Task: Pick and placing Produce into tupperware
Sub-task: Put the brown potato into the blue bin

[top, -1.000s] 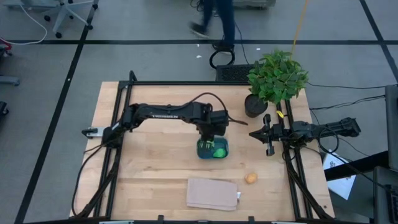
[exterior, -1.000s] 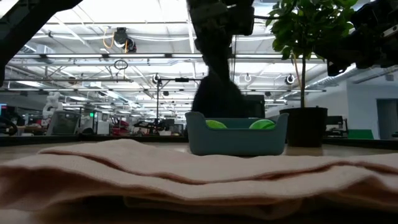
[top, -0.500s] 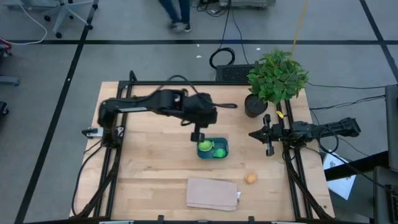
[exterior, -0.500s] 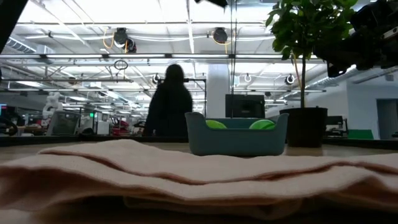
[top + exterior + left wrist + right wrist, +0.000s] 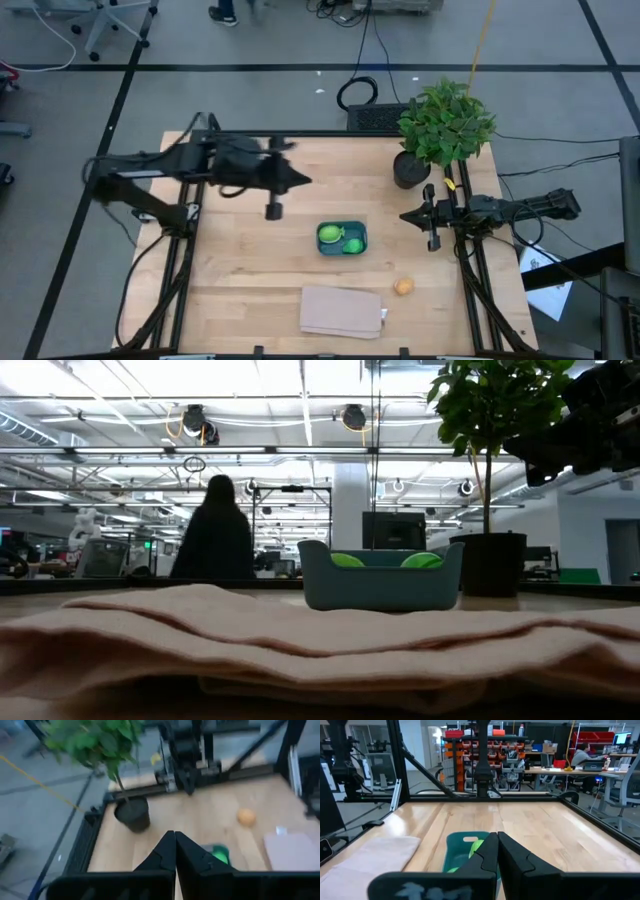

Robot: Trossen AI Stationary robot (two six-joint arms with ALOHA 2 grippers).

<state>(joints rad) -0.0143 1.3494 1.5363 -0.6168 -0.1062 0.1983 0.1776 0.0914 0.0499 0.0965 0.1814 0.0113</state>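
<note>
Cloth [image 5: 320, 645] fills the bottom of the low view, a folded beige sheet lying nearest the table's front edge. Just behind it, right of centre in the high view, sits the orange fruit [image 5: 403, 287], alone on the bare wood and the only produce outside the container. It looks like a light, hard, smooth toy ball that could roll or squirt out of a pinch, so a grip across its widest part from straight above seems safest. Farther back, at the centre of the high view, the tupperware [image 5: 342, 238] holds the pale yellow-green fruit [image 5: 329, 235] and the bright green fruit [image 5: 353, 245] side by side. At the right edge the right gripper [image 5: 432, 221] hangs level, pointing toward the container, its fingers pressed together and empty. Toward the upper left the left gripper [image 5: 272, 210] hangs raised, well apart from the container, its fingers closed on nothing. The potted plant [image 5: 440, 130] stands at the upper right.
</note>
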